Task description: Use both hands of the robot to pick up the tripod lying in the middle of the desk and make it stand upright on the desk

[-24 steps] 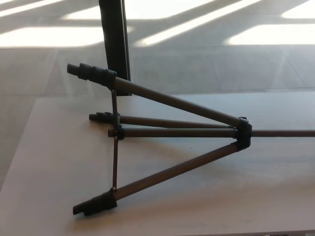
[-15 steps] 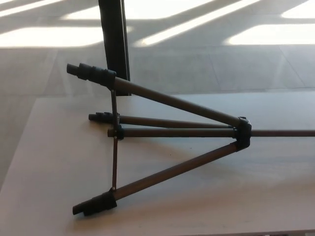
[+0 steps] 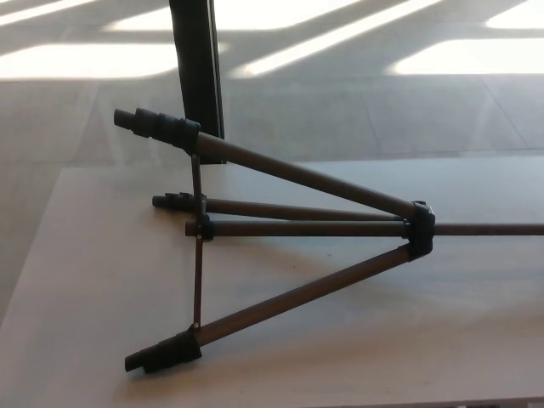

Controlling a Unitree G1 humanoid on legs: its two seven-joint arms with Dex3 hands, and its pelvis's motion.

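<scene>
Neither robot hand shows in the head view, so their fingers cannot be judged.

Nearest the camera, the pale, smooth-topped desk (image 3: 102,289) fills the lower part of the view. On it lies a dark brown metal tripod with black plastic fittings (image 3: 306,228), on its side with its legs spread and fanning toward the left. The closest leg (image 3: 289,297) slants down to the lower left and ends in a black ribbed foot (image 3: 161,353) resting on the desk near its front edge. All legs meet at a black hub (image 3: 420,228) right of centre, and a thin centre column (image 3: 484,229) runs on from it out of the right edge. A thin brace (image 3: 197,246) links the legs near the left. The middle legs lie almost level. The farthest leg (image 3: 297,174) angles up and away, its black foot (image 3: 153,126) raised beyond the desk's far edge.

Behind the desk stands a dark upright post (image 3: 197,68), on a grey floor (image 3: 382,102) striped with bright sunlight.
</scene>
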